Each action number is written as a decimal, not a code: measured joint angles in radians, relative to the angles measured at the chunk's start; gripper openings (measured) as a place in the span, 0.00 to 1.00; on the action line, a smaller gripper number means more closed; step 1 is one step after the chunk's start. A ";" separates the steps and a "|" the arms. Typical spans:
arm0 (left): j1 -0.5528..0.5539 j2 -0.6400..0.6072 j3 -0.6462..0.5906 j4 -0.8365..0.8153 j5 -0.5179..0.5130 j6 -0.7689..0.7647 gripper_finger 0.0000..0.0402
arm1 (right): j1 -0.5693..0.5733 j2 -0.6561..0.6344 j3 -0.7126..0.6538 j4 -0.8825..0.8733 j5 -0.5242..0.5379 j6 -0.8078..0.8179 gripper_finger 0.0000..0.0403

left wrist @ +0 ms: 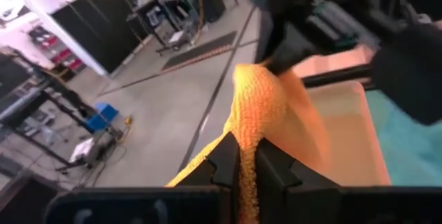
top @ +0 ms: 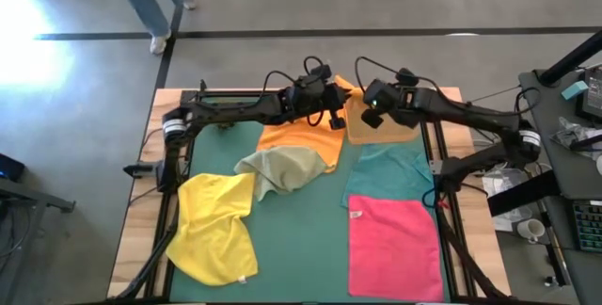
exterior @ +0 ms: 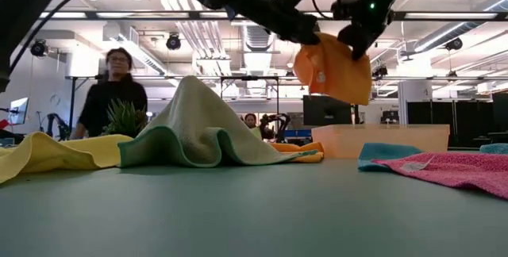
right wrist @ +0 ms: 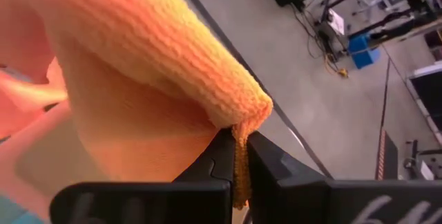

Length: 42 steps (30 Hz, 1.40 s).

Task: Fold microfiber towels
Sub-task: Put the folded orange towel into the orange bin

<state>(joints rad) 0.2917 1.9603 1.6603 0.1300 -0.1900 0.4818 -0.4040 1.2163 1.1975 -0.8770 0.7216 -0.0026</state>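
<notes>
Yellow towel (top: pixel 218 227): lay crumpled at the near left of the green mat (top: pixel 301 239); in the low view it showed only as a low fold at the left edge.
Pink towel (top: pixel 393 246): lay flat at the near right.
Olive towel (top: pixel 285 168): was bunched mid-mat; only the low view showed it peaked like a tent (exterior: pixel 200 126).
Teal towel (top: pixel 390 170): was spread beyond the pink one, touching it.
Orange towel on the mat (top: pixel 303 137): lay flat beyond the olive one, under the left arm.
Tray (top: pixel 381 132): sat at the far right; the low view showed its tan wall (exterior: pixel 381 139).
Lifted orange towel (exterior: pixel 333 68): hung in the air above the tray, a height only the low view gave.
Left gripper (left wrist: pixel 247 160): fingers were clamped tight on a ridge of that towel.
Right gripper (right wrist: pixel 238 156): fingers were pinched tight on another fold of it.
Person (exterior: pixel 111 90): stood beyond the table, seen in the low view.
</notes>
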 joint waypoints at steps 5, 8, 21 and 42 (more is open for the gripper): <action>0.022 0.067 0.049 -0.006 0.038 -0.003 0.03 | -0.105 0.000 -0.058 0.111 -0.075 -0.096 0.02; 0.025 0.116 0.092 -0.007 0.059 -0.002 0.03 | -0.160 0.000 -0.092 0.144 -0.101 -0.131 0.02; 0.064 0.273 0.200 -0.009 0.118 0.089 0.03 | -0.287 0.000 -0.221 0.329 -0.065 -0.196 0.02; 0.118 0.374 0.270 -0.010 0.209 0.341 0.03 | -0.336 0.014 -0.444 0.659 -0.034 -0.285 0.02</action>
<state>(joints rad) 0.4099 2.3341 1.9302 0.1203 0.0193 0.8232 -0.7399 1.2306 0.7534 -0.2179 0.6875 -0.2878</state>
